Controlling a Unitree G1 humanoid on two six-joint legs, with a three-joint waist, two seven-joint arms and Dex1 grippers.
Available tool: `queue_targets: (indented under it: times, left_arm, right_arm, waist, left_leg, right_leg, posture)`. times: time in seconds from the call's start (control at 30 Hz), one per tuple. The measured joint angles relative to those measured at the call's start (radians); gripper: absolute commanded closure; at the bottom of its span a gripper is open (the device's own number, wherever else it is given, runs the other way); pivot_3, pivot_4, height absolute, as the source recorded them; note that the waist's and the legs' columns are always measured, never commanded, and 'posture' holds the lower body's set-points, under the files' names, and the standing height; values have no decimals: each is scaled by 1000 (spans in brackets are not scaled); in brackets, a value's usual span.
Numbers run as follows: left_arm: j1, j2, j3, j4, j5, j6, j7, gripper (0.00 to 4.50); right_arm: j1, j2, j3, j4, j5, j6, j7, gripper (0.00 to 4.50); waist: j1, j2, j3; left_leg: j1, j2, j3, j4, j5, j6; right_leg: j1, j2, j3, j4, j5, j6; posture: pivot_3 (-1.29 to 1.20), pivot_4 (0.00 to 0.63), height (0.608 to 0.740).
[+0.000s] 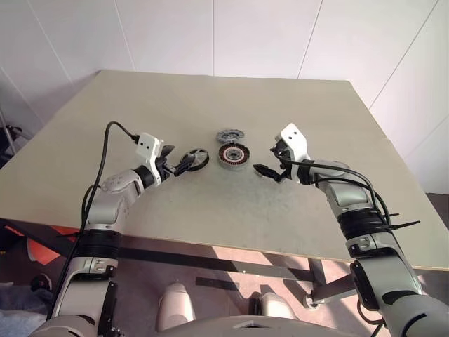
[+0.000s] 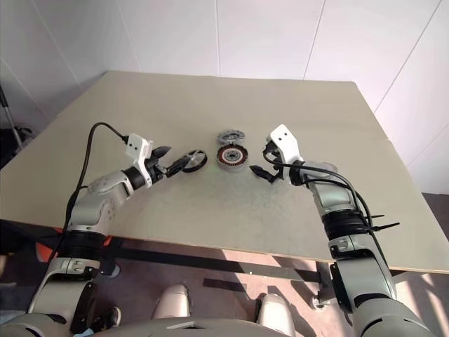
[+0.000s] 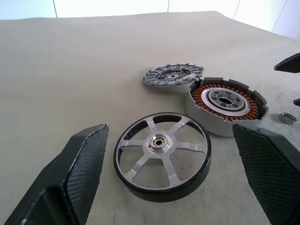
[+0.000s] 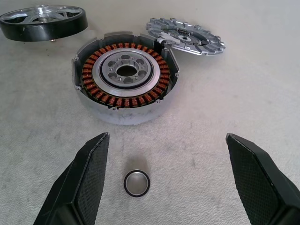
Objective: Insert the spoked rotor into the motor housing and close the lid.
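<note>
Black carbon-weave fingers (image 3: 79, 173) of the left gripper (image 1: 184, 165) were seen spread wide and holding nothing, and directly ahead of them, between the two pads and just beyond their tips, the spoked rotor (image 3: 162, 161) was found lying flat on the beige table (image 1: 210, 98), its axle upright, so that no long axis had to be allowed for and only the black rim was offered to the grasp. The left arm was therefore judged the nearer one for the pick, the rotor being on its side of the motor housing (image 1: 233, 156). The right gripper (image 1: 268, 170) was likewise seen fully released and empty, pointing in from the other side toward the housing, with a small dark ring (image 4: 137, 183) lying on the table between its fingers and well short of the housing. The housing was seen standing open, mouth upward, its copper-red windings exposed, just beside the rotor and apart from it. Farthest off, the lid (image 1: 230, 135) was seen behind the housing, at or against its far rim; whether it leaned on that rim could not be told. It was judged that the rotor would have to be carried sideways toward the right arm and lowered flat into the open cup.
</note>
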Motion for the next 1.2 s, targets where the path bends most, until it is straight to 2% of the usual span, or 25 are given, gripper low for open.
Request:
queue_targets:
  times: [1.2]
  left_arm:
    - [44,-19,2,-50,-10,11,40,29]
  right_arm:
    - [-55,-8,28,75,-34,-38,57,0]
  waist:
    - [0,0,0]
  left_leg:
    - [0,0,0,1,0,0]
  right_leg:
    - [0,0,0,1,0,0]
  posture:
    - [0,0,740]
